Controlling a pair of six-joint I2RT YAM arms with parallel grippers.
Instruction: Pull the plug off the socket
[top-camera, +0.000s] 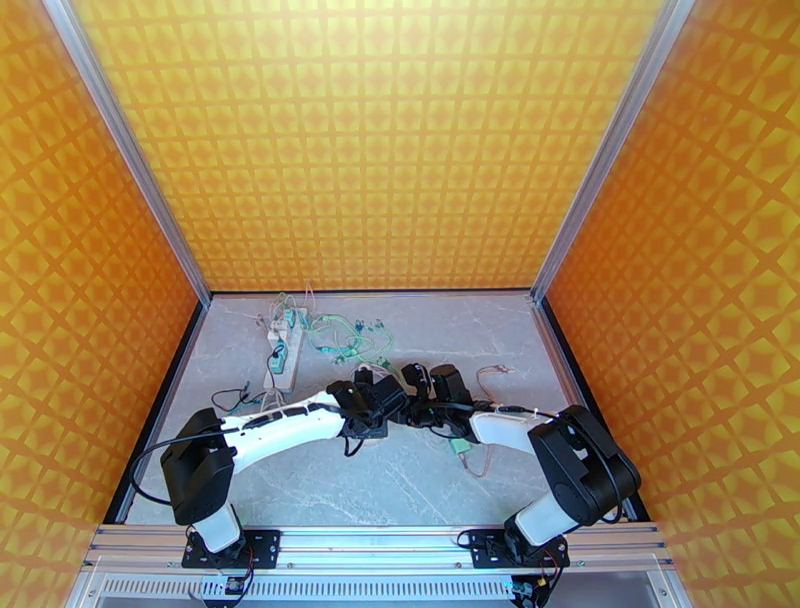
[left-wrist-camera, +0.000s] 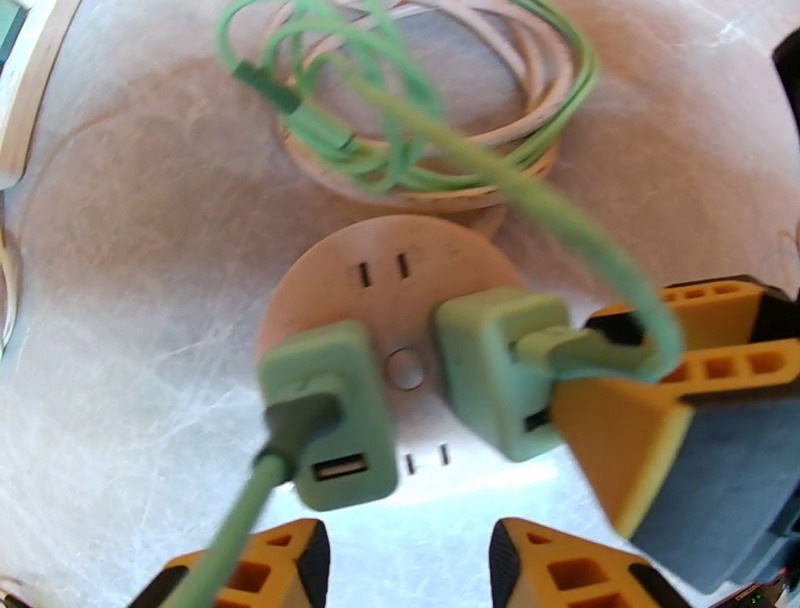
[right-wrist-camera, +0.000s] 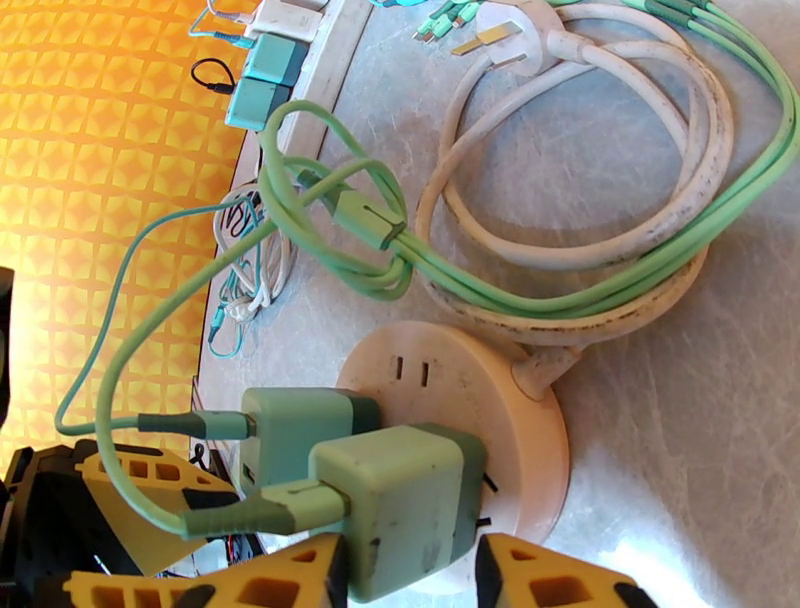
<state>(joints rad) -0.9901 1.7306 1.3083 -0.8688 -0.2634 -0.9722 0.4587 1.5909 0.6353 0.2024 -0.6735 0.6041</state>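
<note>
Green plug clamped in right pincer; left pincer spread, empty.

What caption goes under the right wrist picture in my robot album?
Right end effector straddles a green plug on the round white socket, a second green plug beside it.

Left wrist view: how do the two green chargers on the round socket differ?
The green charger with the dark green cable stands free; the green charger with the pale green cable is flanked by the right gripper. The dark one's cable runs toward the camera; the pale one's loops away toward the coiled cables. Both plug into the round beige socket.
</note>
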